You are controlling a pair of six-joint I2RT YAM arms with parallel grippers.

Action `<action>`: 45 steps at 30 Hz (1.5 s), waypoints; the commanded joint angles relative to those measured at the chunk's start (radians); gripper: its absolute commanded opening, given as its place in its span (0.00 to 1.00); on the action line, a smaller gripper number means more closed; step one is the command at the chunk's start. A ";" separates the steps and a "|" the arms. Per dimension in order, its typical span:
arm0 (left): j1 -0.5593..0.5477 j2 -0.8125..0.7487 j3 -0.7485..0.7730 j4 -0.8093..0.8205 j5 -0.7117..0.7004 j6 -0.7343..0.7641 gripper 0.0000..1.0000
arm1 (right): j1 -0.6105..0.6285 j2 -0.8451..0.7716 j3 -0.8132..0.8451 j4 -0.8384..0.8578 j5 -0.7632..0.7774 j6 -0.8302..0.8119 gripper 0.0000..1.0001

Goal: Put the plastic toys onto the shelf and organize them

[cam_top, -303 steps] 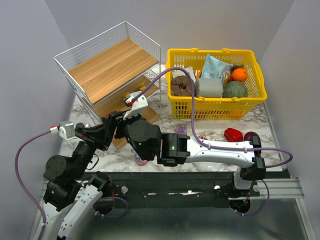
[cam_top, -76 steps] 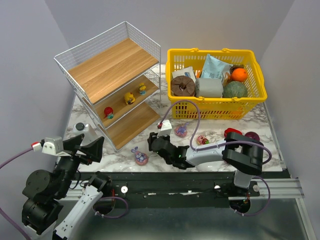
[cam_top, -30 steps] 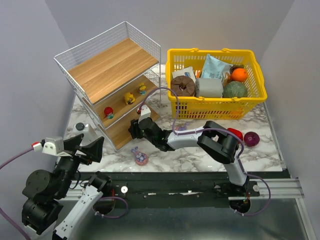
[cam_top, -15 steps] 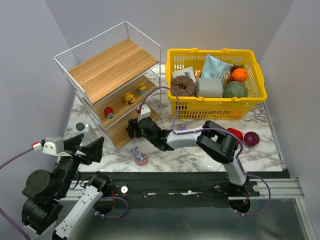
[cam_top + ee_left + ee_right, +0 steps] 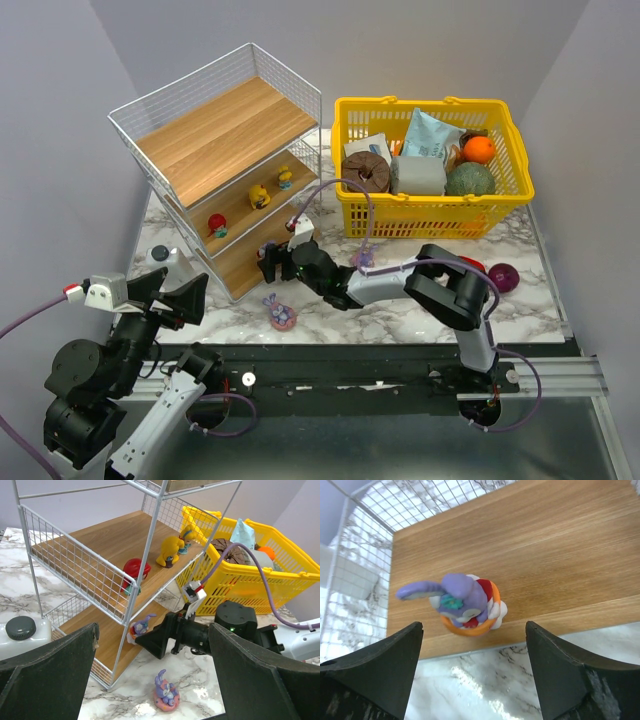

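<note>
Since my right claw (image 5: 268, 263) is spread wide either side of the purple bunny toy (image 5: 465, 602), clear of it, upright near the shelf (image 5: 560, 555) bottom board's front edge, I'd back straight out, level, so no finger clips it

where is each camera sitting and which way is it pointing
Top external: fixed above and behind, looking down on the table, shelf and yellow basket; the left arm and right arm both show.
Left wrist: on the left arm, facing the shelf's front; the left gripper's fingers frame the bottom, open.
Right wrist: looking down on the lowest board; the right gripper's fingers stand open on either side of a purple toy.
Shared: the left wrist view also shows that purple toy.
</note>
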 commanded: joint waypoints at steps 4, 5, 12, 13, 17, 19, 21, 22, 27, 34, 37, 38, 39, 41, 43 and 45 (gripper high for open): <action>-0.003 0.008 0.011 -0.015 -0.020 0.013 0.99 | 0.002 -0.125 -0.083 0.123 -0.034 -0.044 0.92; -0.003 0.010 0.012 -0.016 -0.022 0.013 0.99 | 0.004 -0.133 -0.098 0.123 -0.034 -0.045 0.92; -0.004 0.006 0.015 -0.019 -0.019 0.016 0.99 | 0.039 -0.237 -0.247 0.116 -0.115 -0.093 0.92; -0.004 0.003 0.015 -0.021 -0.020 0.014 0.99 | 0.051 -0.260 -0.270 0.119 -0.130 -0.107 0.92; -0.004 -0.004 0.015 -0.025 -0.022 0.013 0.99 | 0.154 -0.282 -0.330 0.099 -0.078 -0.185 0.94; -0.004 -0.009 0.015 -0.028 -0.025 0.013 0.99 | 0.197 -0.276 -0.339 0.081 -0.039 -0.198 0.94; -0.004 -0.009 0.015 -0.028 -0.023 0.013 0.99 | 0.215 -0.265 -0.351 0.093 -0.028 -0.183 0.95; -0.004 -0.009 0.014 -0.028 -0.023 0.011 0.99 | 0.223 -0.262 -0.370 0.122 -0.012 -0.175 0.95; -0.006 -0.007 0.017 -0.031 -0.022 0.010 0.99 | 0.242 -0.216 -0.370 0.159 0.006 -0.118 0.95; -0.006 -0.010 0.020 -0.039 -0.019 0.011 0.99 | 0.243 -0.125 -0.331 0.127 0.038 -0.071 0.94; -0.006 -0.012 0.017 -0.039 -0.019 0.010 0.99 | 0.243 -0.093 -0.313 0.120 0.051 -0.052 0.88; -0.006 -0.012 0.017 -0.039 -0.019 0.010 0.99 | 0.243 -0.085 -0.308 0.120 0.054 -0.048 0.85; -0.006 -0.012 0.017 -0.039 -0.019 0.010 0.99 | 0.243 -0.078 -0.301 0.116 0.057 -0.038 0.81; -0.007 -0.012 0.015 -0.038 -0.019 0.008 0.99 | 0.243 -0.056 -0.272 0.093 0.063 -0.031 0.68; -0.007 -0.013 0.017 -0.038 -0.022 0.009 0.99 | 0.242 -0.041 -0.256 0.085 0.063 -0.018 0.56; -0.007 -0.015 0.017 -0.039 -0.020 0.010 0.99 | 0.242 -0.027 -0.233 0.073 0.081 -0.003 0.48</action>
